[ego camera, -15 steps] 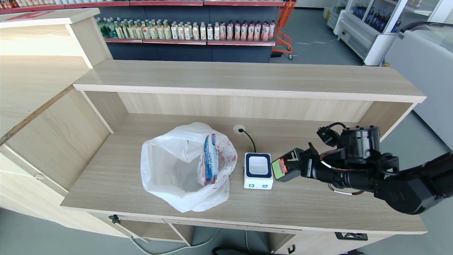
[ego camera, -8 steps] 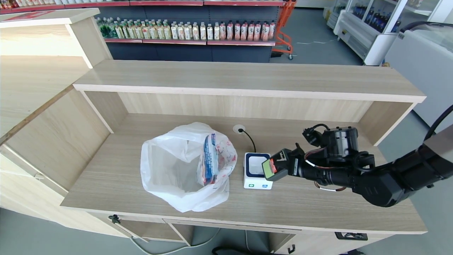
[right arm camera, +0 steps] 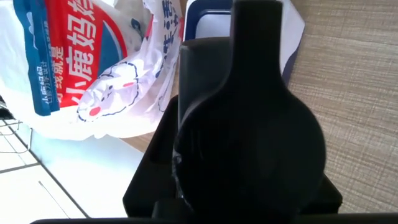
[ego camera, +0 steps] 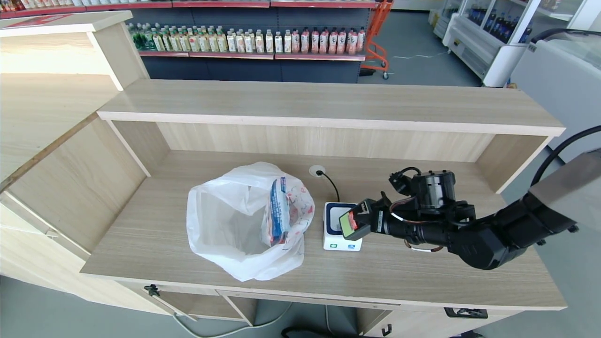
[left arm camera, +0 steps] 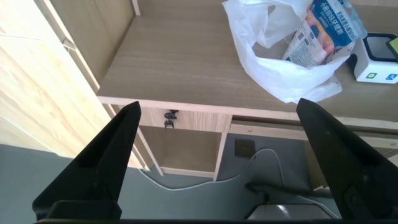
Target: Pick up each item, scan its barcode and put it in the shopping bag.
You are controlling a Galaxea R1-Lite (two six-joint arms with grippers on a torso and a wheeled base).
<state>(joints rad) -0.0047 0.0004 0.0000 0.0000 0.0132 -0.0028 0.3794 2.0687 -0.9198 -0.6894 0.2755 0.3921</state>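
Note:
A white shopping bag [ego camera: 235, 225] stands open on the wooden counter [ego camera: 155, 253], with a blue and red packet [ego camera: 279, 211] upright inside it. Just right of the bag sits the white scanner [ego camera: 337, 243] with its dark blue window. My right gripper [ego camera: 362, 219] is shut on a small dark box [ego camera: 349, 224] with a green and red face, held over the scanner's right side. The right wrist view has the box [right arm camera: 249, 124] close up, the scanner [right arm camera: 205, 28] and bag [right arm camera: 118, 93] beyond. My left gripper [left arm camera: 219, 109] hangs open off the counter's front left edge.
A black cable [ego camera: 331, 185] runs from the scanner to a hole in the counter. A raised ledge [ego camera: 328, 105] and side walls enclose the counter at the back, left and right. Bare wood lies in front of the scanner and bag.
My right arm has carried the dark box leftward, from beside the scanner's right edge to over its window. The bag, packet and scanner have not moved.

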